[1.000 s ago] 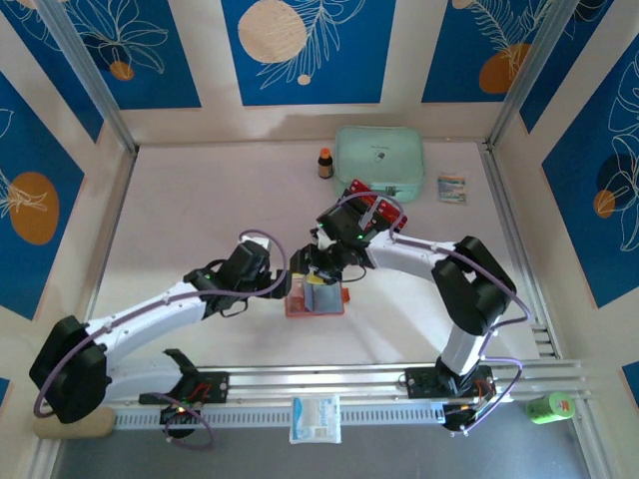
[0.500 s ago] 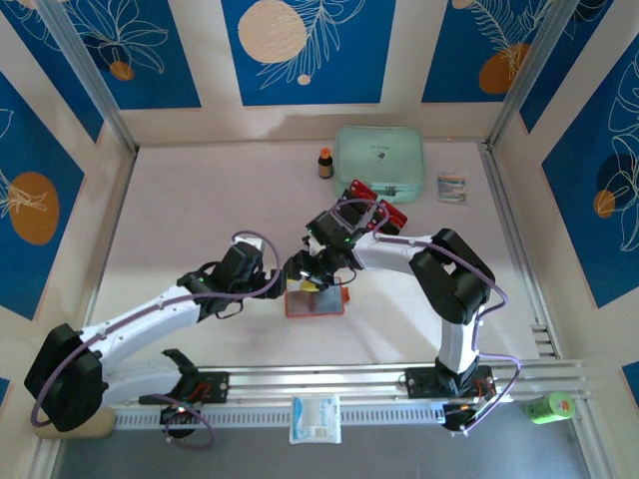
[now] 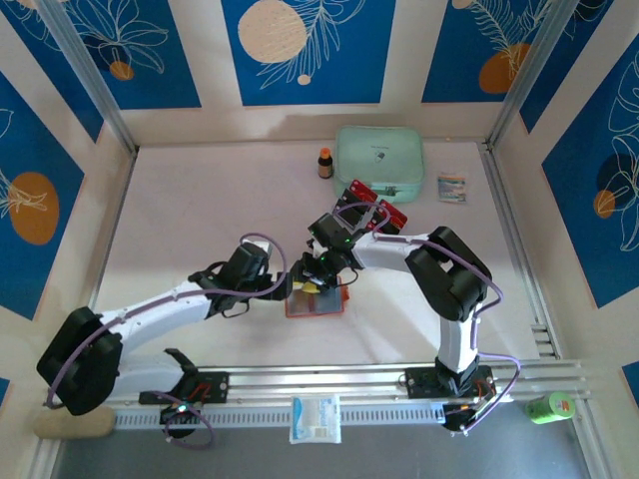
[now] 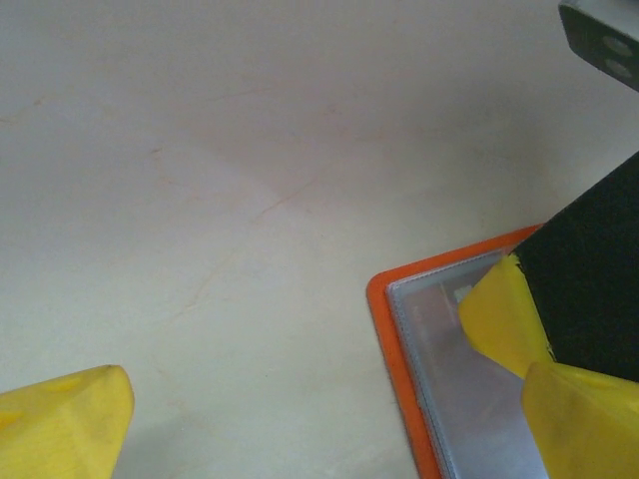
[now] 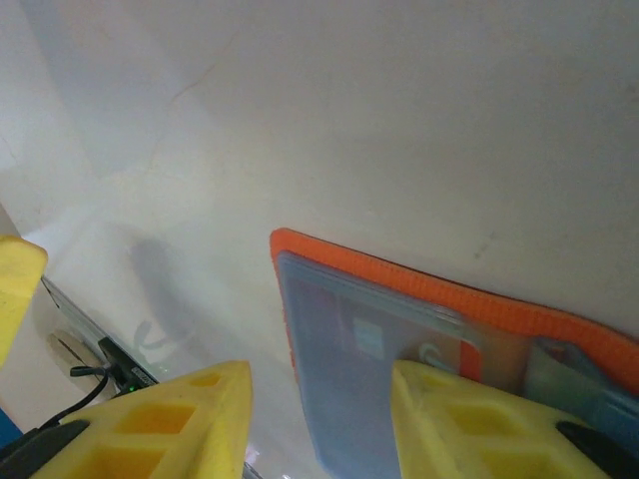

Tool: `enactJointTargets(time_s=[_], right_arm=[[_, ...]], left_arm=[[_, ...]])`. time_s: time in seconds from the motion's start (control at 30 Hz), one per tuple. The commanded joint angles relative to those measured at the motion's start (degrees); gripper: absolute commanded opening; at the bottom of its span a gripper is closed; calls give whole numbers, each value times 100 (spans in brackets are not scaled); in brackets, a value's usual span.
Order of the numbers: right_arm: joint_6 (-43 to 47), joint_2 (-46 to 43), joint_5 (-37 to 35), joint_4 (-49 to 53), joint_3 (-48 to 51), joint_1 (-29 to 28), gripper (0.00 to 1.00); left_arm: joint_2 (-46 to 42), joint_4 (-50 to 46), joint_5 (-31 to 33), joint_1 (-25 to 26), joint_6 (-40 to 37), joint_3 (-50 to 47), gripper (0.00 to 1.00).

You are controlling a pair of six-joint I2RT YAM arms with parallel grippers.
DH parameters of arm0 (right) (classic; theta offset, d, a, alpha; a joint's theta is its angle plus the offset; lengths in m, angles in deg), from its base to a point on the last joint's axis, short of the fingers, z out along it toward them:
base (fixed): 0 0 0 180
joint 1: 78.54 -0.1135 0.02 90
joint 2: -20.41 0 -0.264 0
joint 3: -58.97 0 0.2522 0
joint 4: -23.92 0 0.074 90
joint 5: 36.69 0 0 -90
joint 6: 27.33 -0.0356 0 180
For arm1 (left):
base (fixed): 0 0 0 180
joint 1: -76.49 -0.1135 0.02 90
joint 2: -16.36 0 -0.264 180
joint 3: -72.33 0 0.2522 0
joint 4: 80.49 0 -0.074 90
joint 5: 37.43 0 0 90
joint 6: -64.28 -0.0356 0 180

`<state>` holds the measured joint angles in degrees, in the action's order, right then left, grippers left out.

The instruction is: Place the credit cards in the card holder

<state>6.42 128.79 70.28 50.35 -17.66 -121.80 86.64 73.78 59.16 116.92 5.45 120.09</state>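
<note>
Right now my right pincer stands partly open, low over the wallet. One yellow finger sits over the grey-blue inside and the other hangs past the orange edge above the bare counter. I see nothing clamped between them. My left pincer is spread wide and holds nothing, with the wallet's orange corner lying between its fingers. The wallet lies opened flat in the middle of the counter, and the loose cards lie well apart from it, just beside the mint pouch toward the back.

I judge the step in hand to be work at the wallet's pocket, either seating a card or readying the opening. To do it well, I would lower the left pincer onto the orange border so the wallet cannot slide. I would then push with the right along the pocket's length, flat and slow, since a tilted card would jam at the lip.

The right wrist view shows a faint pale rectangle under the clear pocket, possibly a card already in, though I cannot be sure. The left wrist view adds a yellow fingertip pressing near the wallet's corner, under a black shape I cannot name. From overhead my right pincer covers part of the wallet's back edge, but that view gives me the layout of wallet, cards and pouch.
</note>
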Motion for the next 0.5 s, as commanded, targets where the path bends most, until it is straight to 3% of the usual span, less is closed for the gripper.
enactJointTargets(time_s=[0.0, 0.47], right_arm=[[-132, 47, 166, -149, 6, 3, 42], [-125, -364, 87, -74, 21, 178, 34]], left_arm=[[112, 102, -357, -8, -26, -154, 100], [250, 290, -430, 123, -104, -306, 100]])
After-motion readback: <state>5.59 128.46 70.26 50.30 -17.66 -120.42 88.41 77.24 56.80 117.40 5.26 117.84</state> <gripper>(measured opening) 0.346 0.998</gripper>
